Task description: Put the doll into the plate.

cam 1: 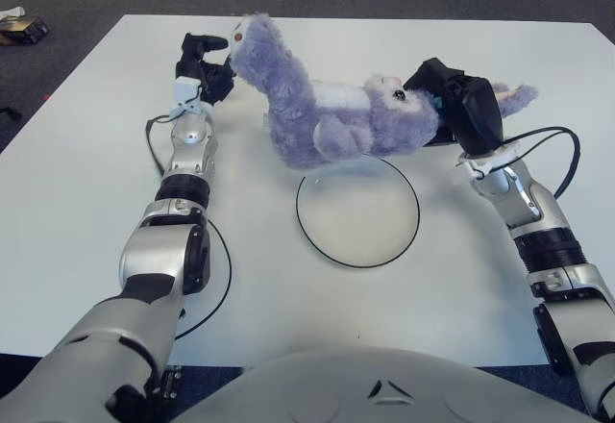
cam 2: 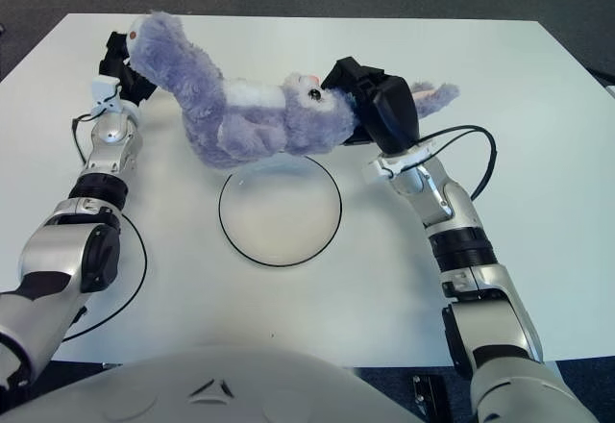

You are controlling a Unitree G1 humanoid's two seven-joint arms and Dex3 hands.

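A purple plush doll with a white belly is held above the table by my right hand alone. My left hand is partly open beside the doll's leg at its left end. My right hand is shut on the doll's head at its right end, with one ear sticking out past it. The plate, white with a thin black rim, lies on the table just in front of the doll. The doll's lower body overlaps the plate's far rim in view.
The white table spreads around the plate. Black cables run along both forearms, looping on the table at front left and by my right wrist. A small dark object lies on the floor at far left.
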